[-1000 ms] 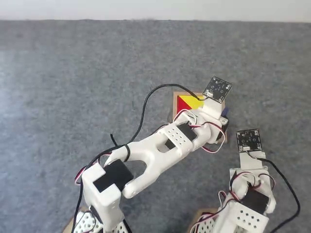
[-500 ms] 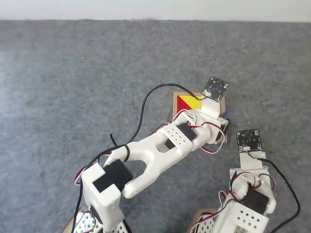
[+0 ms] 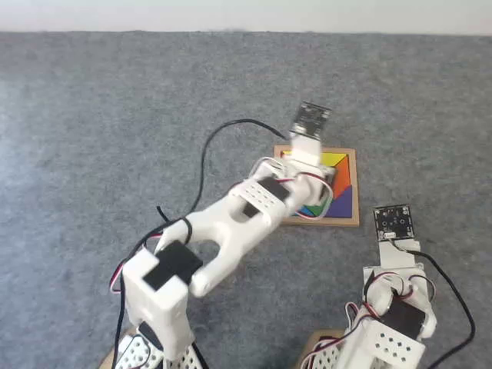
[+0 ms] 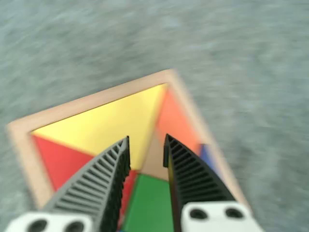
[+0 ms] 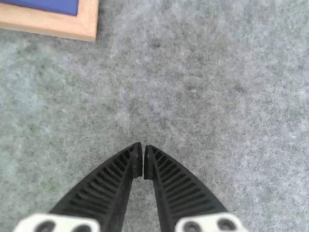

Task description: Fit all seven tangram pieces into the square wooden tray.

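The square wooden tray (image 3: 338,221) lies on the grey carpet to the right of centre. It holds coloured tangram pieces, among them a yellow triangle (image 4: 111,123), a red piece (image 4: 58,162), an orange piece (image 4: 176,118), a green piece (image 4: 149,203) and a blue one (image 4: 206,154). My left gripper (image 4: 146,145) hovers open over the tray's middle with nothing between its fingers. In the high view the left arm (image 3: 261,204) covers the tray's left part. My right gripper (image 5: 143,150) is shut and empty over bare carpet, just off a corner of the tray (image 5: 58,26).
Grey carpet (image 3: 115,115) surrounds the tray on all sides. The right arm (image 3: 392,307) stands at the front right, close to the tray's near right corner. Both arm bases sit at the front edge.
The left arm has swung to the left and away, uncovering the right part of the tray. The right arm has kept still.
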